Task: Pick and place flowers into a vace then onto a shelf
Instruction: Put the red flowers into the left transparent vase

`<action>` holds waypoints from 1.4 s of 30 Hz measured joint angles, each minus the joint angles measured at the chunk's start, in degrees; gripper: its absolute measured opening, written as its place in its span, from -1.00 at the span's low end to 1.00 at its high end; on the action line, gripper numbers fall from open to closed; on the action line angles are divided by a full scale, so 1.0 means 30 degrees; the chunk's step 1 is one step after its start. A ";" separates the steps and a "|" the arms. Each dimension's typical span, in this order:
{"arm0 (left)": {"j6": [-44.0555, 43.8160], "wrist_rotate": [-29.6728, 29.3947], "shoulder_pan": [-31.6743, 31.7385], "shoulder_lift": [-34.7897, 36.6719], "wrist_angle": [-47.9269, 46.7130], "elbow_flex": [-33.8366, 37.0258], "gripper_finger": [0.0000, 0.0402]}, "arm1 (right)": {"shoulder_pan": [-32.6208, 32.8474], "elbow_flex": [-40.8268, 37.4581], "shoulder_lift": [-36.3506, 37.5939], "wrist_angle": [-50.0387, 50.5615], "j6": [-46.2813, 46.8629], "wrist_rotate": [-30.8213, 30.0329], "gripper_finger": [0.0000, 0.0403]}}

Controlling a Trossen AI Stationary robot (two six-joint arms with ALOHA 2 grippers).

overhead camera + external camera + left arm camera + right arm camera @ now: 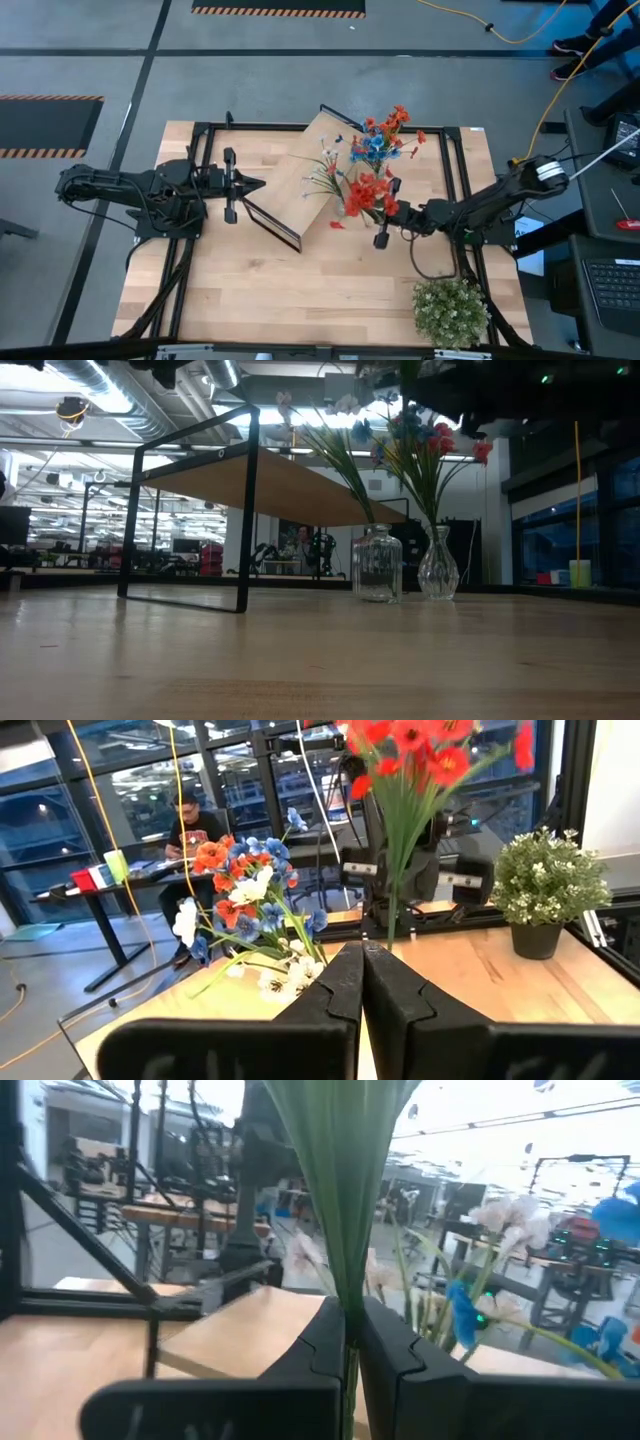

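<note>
High over the table's right half, my right gripper (368, 208) is shut on a bunch of red flowers (365, 192); their blossoms (410, 745) stand above it. Two clear glass vases (377, 563) (438, 565) stand on the table, with white sprigs (325, 170) stuck in one and blue-and-red sprigs (378, 140) in the other. The light-wood shelf (315, 150) stands askew on its black wire legs (243, 600), left of the vases. At the table's left my left gripper (260, 184) waits, shut and pointing level toward the shelf with nothing in it. My right gripper pinches the bunched green stems (346, 1295) of the red flowers between its two fingers, well below the blossoms. The fingers come nearly level from the table's right and lie across the stems. The bunch stands upright above them; where its lower end is cannot be told.
A bushy green potted plant (450, 310) stands at the near right corner. Black frame rails (200, 200) run along the table's sides. Bare tabletop (300, 290) lies in front of the shelf. A person (195, 820) sits at a desk in the room beyond.
</note>
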State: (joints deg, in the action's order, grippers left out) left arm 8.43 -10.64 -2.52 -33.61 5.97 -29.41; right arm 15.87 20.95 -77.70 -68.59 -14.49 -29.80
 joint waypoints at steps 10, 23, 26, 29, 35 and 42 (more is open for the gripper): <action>-0.0256 0.0003 0.0000 -0.0005 0.0089 0.0000 -0.99 | -0.1846 0.0000 -0.3192 -0.3684 0.0443 0.1070 -0.95; -0.0243 0.0003 0.0000 -0.0005 0.0089 0.0000 -0.99 | -0.2855 0.0000 -0.5106 -0.4998 0.1136 0.1397 -0.95; -0.0236 0.0003 0.0000 -0.0005 0.0083 0.0000 -0.99 | -0.3042 0.0000 -0.5440 -0.5130 0.1282 0.1527 -0.95; -0.0229 0.0001 0.0000 -0.0005 0.0089 0.0000 -0.99 | -0.3086 0.0000 -0.5668 -0.5214 0.1688 0.1616 -0.95; -0.0229 -0.0005 0.0000 -0.0005 0.0081 0.0000 -0.98 | -0.3012 0.0000 -0.6099 -0.5228 0.1760 0.1630 -0.95; -0.0207 0.0003 0.0000 -0.0005 0.0081 0.0000 -0.98 | -0.2984 0.0007 -0.7147 -0.5394 0.2278 0.1180 -0.95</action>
State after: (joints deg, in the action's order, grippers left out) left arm 7.81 -10.63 -2.52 -33.63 6.22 -29.41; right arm 6.92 20.97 -99.14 -84.77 -7.66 -26.26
